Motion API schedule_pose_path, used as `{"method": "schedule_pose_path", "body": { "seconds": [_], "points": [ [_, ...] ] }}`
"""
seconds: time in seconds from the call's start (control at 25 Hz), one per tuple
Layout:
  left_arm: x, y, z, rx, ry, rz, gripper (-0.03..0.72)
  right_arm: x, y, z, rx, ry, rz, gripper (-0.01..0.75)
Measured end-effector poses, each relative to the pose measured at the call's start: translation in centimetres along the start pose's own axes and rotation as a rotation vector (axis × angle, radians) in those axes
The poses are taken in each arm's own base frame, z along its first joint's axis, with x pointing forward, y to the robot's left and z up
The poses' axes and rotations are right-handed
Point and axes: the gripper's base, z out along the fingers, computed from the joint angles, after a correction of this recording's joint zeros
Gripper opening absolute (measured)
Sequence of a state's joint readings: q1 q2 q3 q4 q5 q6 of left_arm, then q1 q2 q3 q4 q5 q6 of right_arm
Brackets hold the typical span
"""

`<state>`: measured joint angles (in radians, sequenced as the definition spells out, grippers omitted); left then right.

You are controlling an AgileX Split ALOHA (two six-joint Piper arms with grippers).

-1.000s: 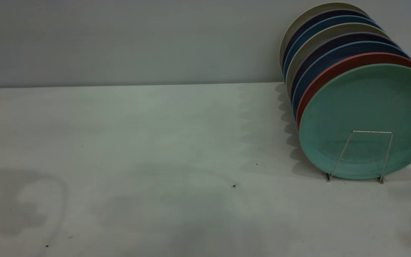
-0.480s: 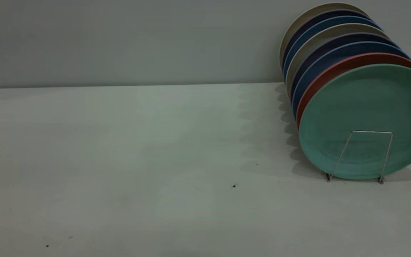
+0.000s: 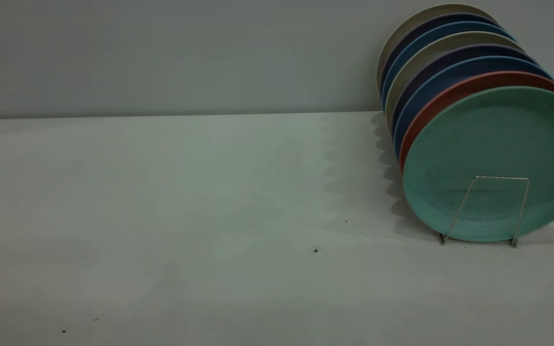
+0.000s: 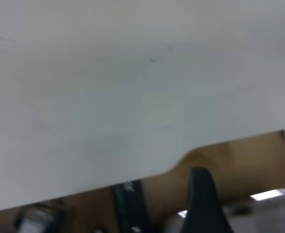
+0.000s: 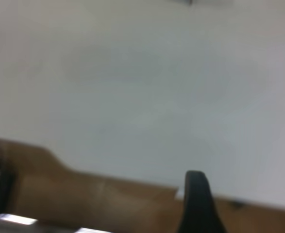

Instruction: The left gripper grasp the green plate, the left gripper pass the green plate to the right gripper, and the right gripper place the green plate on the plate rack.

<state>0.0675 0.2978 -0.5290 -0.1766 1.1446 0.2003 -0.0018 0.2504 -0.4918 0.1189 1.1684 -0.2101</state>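
Note:
The green plate (image 3: pixel 496 139) stands upright at the front of the plate rack (image 3: pixel 502 177), at the right of the exterior view, held behind the front wire loop. Neither gripper shows in the exterior view. In the left wrist view a black part of my left gripper (image 4: pixel 203 199) shows over the table's edge, with nothing in it. In the right wrist view a black part of my right gripper (image 5: pixel 196 201) shows, also over the table's edge, with nothing in it. The plate and rack are out of both wrist views.
Behind the green plate stand a salmon-pink plate (image 3: pixel 450 93), several dark blue plates (image 3: pixel 431 84) and beige ones. The white table (image 3: pixel 200 192) runs left from the rack, with a grey wall behind it. Brown floor (image 4: pixel 239 160) lies beyond the table's edge.
Dark shadows lay on the table's front left and right a second ago and have gone. The green plate and the rack have not moved.

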Motion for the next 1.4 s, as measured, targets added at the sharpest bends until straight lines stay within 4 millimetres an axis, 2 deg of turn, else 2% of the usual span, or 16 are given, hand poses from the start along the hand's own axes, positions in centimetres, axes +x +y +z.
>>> {"method": "schedule_pose_path", "body": {
  "seconds": [0.12, 0.32, 0.72, 1.4],
  "points": [
    [1.7, 0.3, -0.6, -0.079, -0.072, -0.019, 0.486, 0.6, -0.4, -0.4, 0.034, -0.057, -0.100, 0.527],
    [2.8, 0.1, -1.3, -0.100, -0.166, -0.033, 0.475, 1.2, -0.6, -0.8, 0.029, -0.120, -0.160, 0.527],
    [3.0, 0.0, -0.9, -0.027, -0.171, 0.025, 0.473, 1.2, -0.6, -0.9, 0.017, -0.128, -0.113, 0.527],
    [3.1, -0.1, -1.0, -0.018, -0.187, 0.026, 0.473, 1.3, -0.6, -1.0, 0.022, -0.133, -0.097, 0.527]
  ]
}}
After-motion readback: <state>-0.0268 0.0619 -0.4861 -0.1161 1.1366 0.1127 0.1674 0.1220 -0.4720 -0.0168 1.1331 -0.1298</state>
